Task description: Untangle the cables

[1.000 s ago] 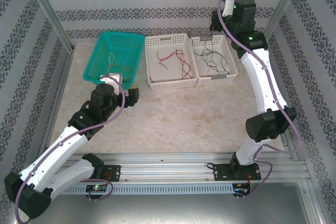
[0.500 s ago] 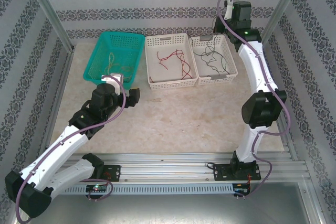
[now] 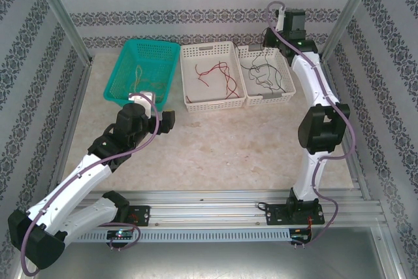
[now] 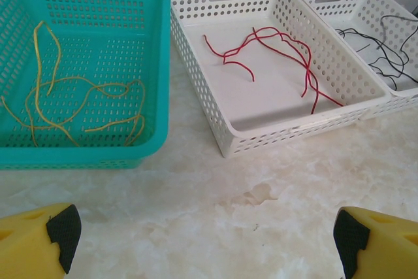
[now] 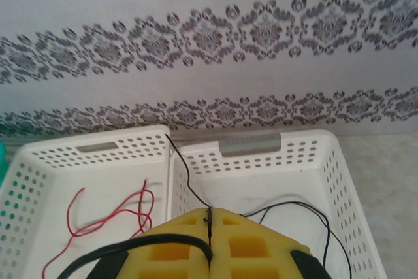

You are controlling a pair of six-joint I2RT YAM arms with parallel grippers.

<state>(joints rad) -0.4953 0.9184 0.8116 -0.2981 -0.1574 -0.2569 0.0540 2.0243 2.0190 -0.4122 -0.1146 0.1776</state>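
Note:
Yellow-tan cables lie loose in the teal basket. Red cables lie in the middle white basket. Black cables lie in the right white basket. My right gripper hangs over that basket's back part, shut on a black cable. This cable hangs from the fingertips down into the right white basket. My left gripper is open and holds nothing, high over the bare tabletop in front of the teal and middle baskets.
The three baskets stand side by side along the back wall. Bare marble tabletop stretches between them and the arm bases. Aluminium posts flank the table and a rail runs along its near edge.
The right arm has folded in and its wrist has moved down, still gripping the black cable. The left arm has barely shifted.

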